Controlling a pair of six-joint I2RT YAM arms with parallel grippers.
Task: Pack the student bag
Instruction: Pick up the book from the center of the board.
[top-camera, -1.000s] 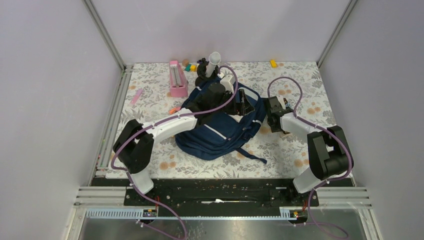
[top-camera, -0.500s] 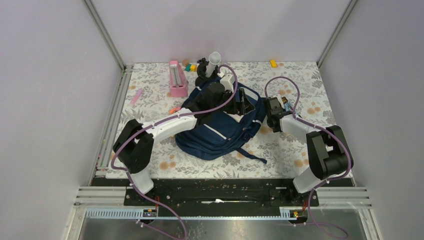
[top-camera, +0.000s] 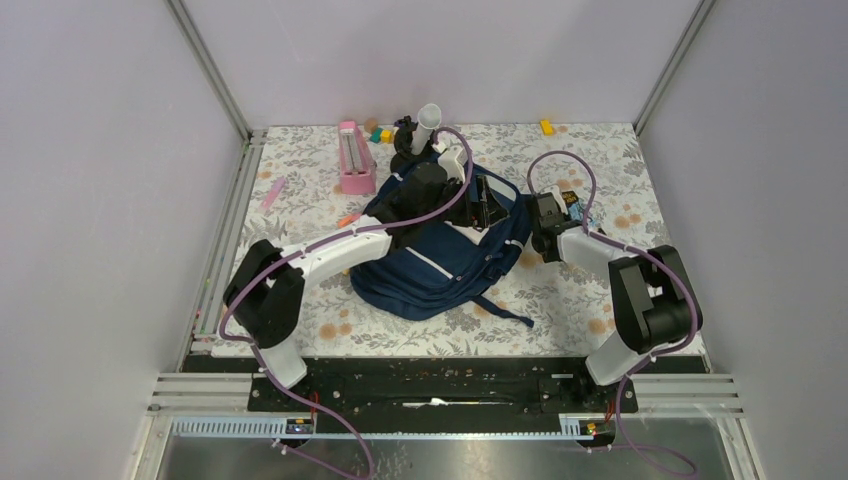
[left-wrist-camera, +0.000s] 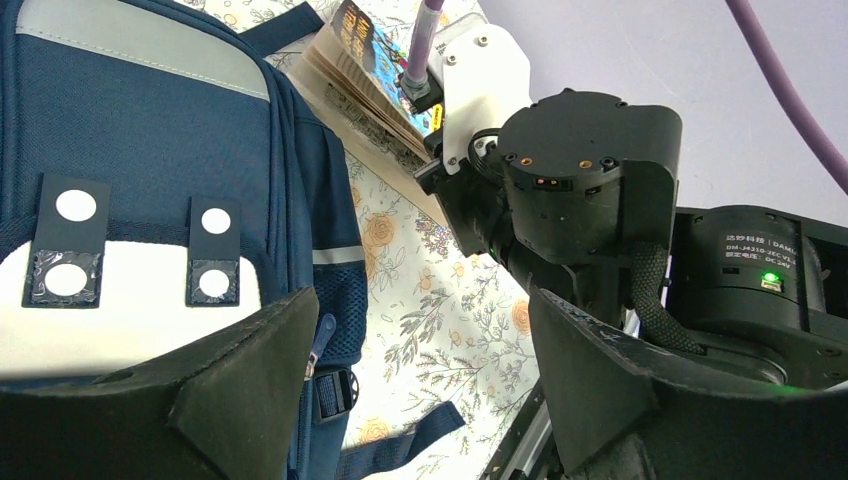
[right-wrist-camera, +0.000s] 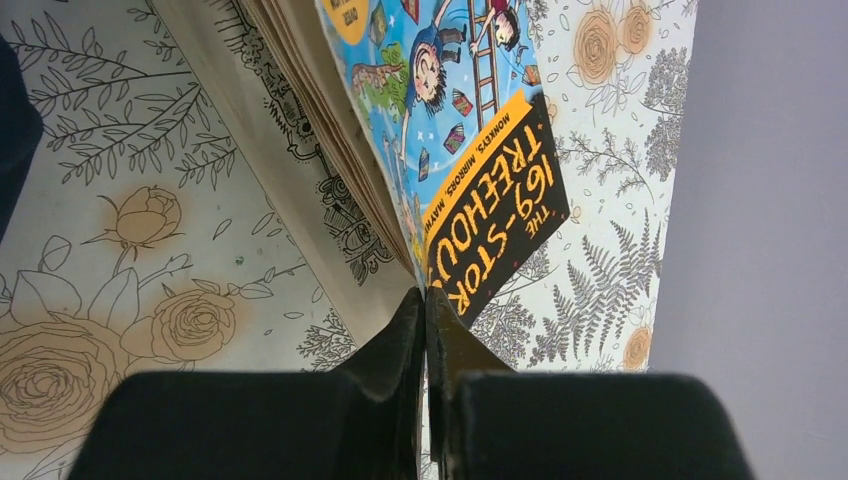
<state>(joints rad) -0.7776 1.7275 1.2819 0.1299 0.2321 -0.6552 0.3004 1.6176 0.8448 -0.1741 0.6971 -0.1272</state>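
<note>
The student bag (top-camera: 440, 265), navy with white patches, lies flat mid-table; its front panel (left-wrist-camera: 150, 130) fills the left of the left wrist view. My left gripper (top-camera: 483, 205) hovers over the bag's right part, open and empty (left-wrist-camera: 420, 370). A colourful paperback book (right-wrist-camera: 450, 90) lies on the floral cloth right of the bag, its cover lifted and pages fanned (left-wrist-camera: 365, 70). My right gripper (right-wrist-camera: 425, 300) is shut on the corner of the book's cover (top-camera: 545, 215).
A pink case (top-camera: 354, 158), small coloured blocks (top-camera: 378, 134), a white cylinder (top-camera: 428, 120) and a yellow block (top-camera: 546, 126) sit along the back. A pink strip (top-camera: 272, 192) and an orange item (top-camera: 347, 219) lie left of the bag. Grey walls close three sides.
My right gripper has closed onto the book's cover and shifted slightly toward the back. The left arm and the bag have stayed still.
</note>
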